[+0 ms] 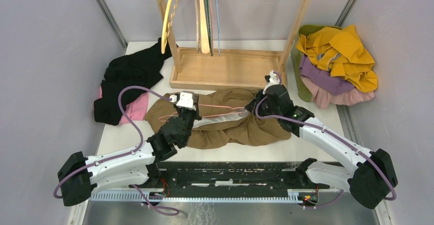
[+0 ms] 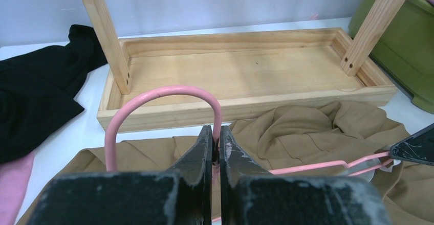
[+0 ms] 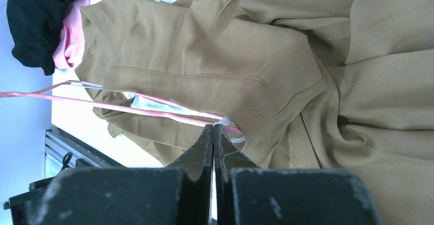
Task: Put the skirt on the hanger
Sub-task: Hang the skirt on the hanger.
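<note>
Both arms reach forward and inward: the left end effector [image 2: 216, 133] pinches the pink hanger [image 2: 159, 90] just below its hook; the right end effector [image 3: 213, 129] clamps the hanger's far end, the brown skirt [image 3: 220, 87] lying between them on the table [image 1: 115, 133].

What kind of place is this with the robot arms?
Probably a robot test booth for practising laundry chores: plain grey walls close around a white table, a wooden rack of hangers stands at the back, and heaps of clothes lie beside it.
</note>
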Motion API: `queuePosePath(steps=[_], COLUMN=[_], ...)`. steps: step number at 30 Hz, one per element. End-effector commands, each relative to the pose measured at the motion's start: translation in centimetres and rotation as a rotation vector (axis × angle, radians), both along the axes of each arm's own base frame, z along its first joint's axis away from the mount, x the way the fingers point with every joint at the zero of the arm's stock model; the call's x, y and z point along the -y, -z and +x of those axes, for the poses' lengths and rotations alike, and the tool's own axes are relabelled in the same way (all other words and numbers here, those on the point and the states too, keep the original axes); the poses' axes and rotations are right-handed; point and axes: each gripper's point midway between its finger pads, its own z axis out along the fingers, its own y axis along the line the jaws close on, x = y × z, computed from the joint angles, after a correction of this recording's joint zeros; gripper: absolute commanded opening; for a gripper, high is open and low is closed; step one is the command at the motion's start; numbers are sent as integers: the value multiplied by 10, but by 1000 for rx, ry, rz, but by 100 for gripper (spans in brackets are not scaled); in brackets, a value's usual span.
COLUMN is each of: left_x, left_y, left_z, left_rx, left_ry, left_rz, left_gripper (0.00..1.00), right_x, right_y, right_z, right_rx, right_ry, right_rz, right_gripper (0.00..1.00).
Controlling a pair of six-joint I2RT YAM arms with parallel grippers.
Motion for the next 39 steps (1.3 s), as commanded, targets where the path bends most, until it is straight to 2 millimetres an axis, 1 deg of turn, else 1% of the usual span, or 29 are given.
queuePosePath(steps=[1, 4, 15, 25, 29, 34, 39], left_x=[-1, 1, 3, 0, -3, 3, 2], left_y=[-26, -25, -34, -44, -53, -65, -76], left_z=[0, -1, -8, -8, -9, -10, -10], left_rx=[86, 95, 134, 157, 165, 166, 180], left_ry=[15, 35, 84, 69, 66, 96, 97], left_rz=[-46, -58, -111, -149, -160, -161, -188], left_gripper=[3, 3, 3, 3, 3, 3, 3], right_x=[-9, -10, -19, -27, -28, -29, -28], right_y=[-30, -34, -48, -50, -52, -57, -62], right_z=[13, 16, 22, 23, 21, 19, 18], right_rx=[63, 65, 70, 58, 60, 65, 75], right_ry=[-13, -18, -51, -90, -102, -111, -113], right_rz=[47, 47, 65, 74, 76, 88, 91], right_gripper=[1, 1, 1, 1, 1, 1, 1])
